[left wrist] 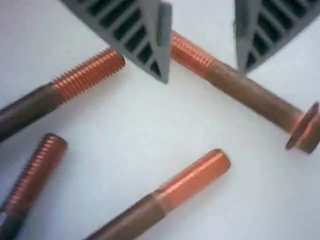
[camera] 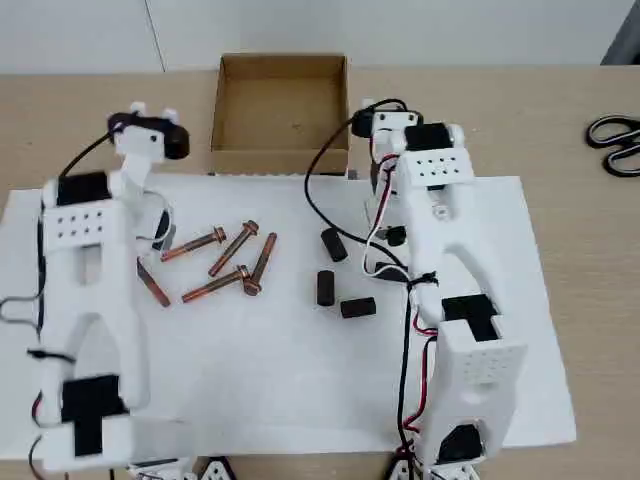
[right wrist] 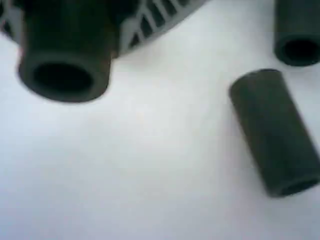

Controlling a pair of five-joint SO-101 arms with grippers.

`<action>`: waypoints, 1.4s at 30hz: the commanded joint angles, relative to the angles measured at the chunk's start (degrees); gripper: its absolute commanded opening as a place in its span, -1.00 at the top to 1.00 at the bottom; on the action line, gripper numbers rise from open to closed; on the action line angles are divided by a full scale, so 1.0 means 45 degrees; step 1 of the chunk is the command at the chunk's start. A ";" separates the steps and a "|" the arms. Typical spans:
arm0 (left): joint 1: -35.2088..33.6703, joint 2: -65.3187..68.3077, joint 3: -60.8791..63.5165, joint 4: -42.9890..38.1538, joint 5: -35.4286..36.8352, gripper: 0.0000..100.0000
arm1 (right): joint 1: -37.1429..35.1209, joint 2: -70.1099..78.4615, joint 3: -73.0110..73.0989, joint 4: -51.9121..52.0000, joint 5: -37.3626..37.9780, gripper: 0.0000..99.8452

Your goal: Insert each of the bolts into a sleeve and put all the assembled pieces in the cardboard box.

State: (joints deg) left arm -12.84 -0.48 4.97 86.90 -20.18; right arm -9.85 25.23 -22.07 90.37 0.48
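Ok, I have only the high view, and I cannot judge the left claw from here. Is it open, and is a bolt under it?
Observer: The left claw is open. The threaded part of one bolt lies across the gap between its fingers and is not yet gripped.
Operator: Thank you. And the right claw?
Observer: It is shut on a sleeve, and the sleeve's open end shows in the right wrist view.
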 commanded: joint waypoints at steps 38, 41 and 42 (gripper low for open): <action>0.2208 0.7658 -0.6750 0.0410 -0.6232 0.83 | 0.1788 0.0068 -0.0547 0.0068 0.0078 0.99; 0.2247 0.8283 -0.6926 0.0293 -0.6310 0.83 | 0.1788 0.0068 -0.0547 0.0068 0.0078 0.99; 0.2247 0.8537 -0.7023 0.0410 -0.6388 0.83 | 0.1788 0.0068 -0.0547 0.0068 0.0078 0.99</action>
State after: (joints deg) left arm -3.25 36.97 -24.13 89.36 -47.78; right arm -2.20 26.11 -22.07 90.46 0.48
